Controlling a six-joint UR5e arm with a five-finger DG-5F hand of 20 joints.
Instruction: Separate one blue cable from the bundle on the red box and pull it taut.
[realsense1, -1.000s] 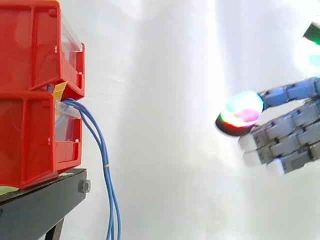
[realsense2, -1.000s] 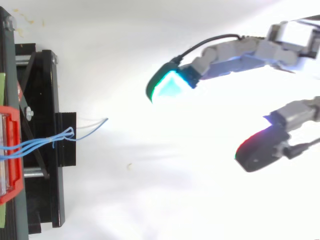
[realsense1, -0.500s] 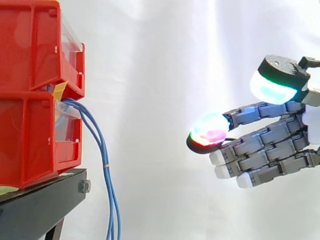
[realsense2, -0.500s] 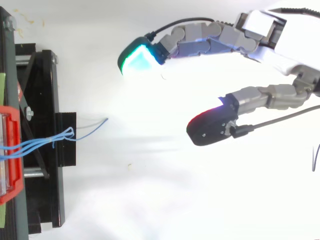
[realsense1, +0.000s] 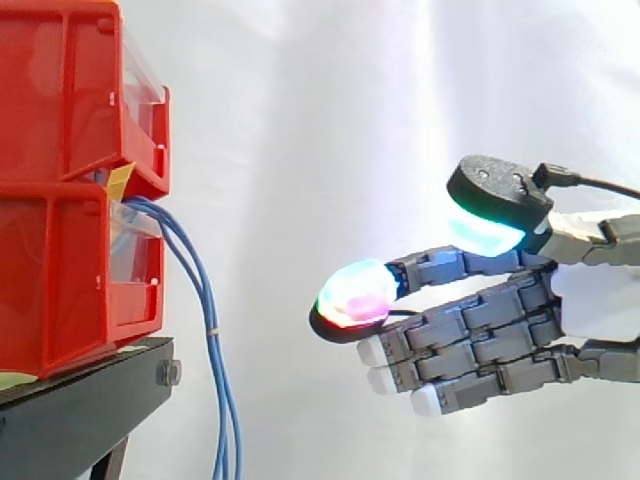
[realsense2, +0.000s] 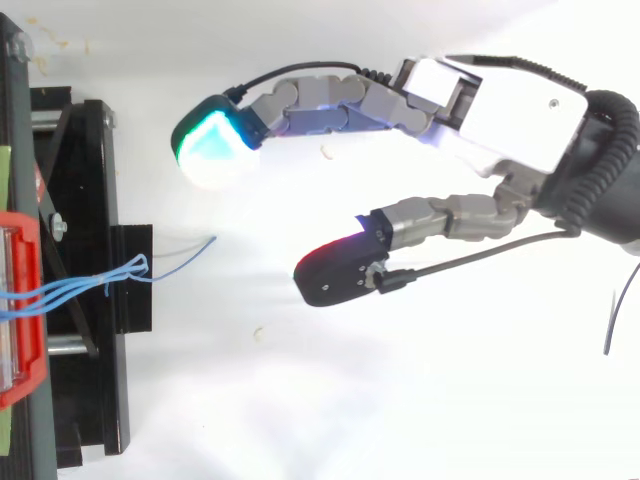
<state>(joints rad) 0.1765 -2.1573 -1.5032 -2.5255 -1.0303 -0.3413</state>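
bins (realsense1: 60, 250): red, clear front panels
cables (realsense1: 205, 300): plain blue
tape (realsense1: 118, 182): yellow
stand (realsense1: 85, 410): black
curtain (realsense1: 320, 120): white
hand (realsense2: 520, 115): grey links, white shell
pads (realsense2: 213, 150): green-cyan glow; red-magenta is seen at 8 o'clock of it in the side view

**Bins left, hand right**

At the side view's left edge, the upper bin (realsense1: 70, 90) sits on the lower bin (realsense1: 70, 285), which rests on the stand (realsense1: 85, 405). The cables (realsense1: 205, 300) leave the lower bin's front and hang past the stand's edge. The hand (realsense1: 590, 300) is to their right, well apart, its fingers stretched toward them, before the curtain (realsense1: 320, 150).
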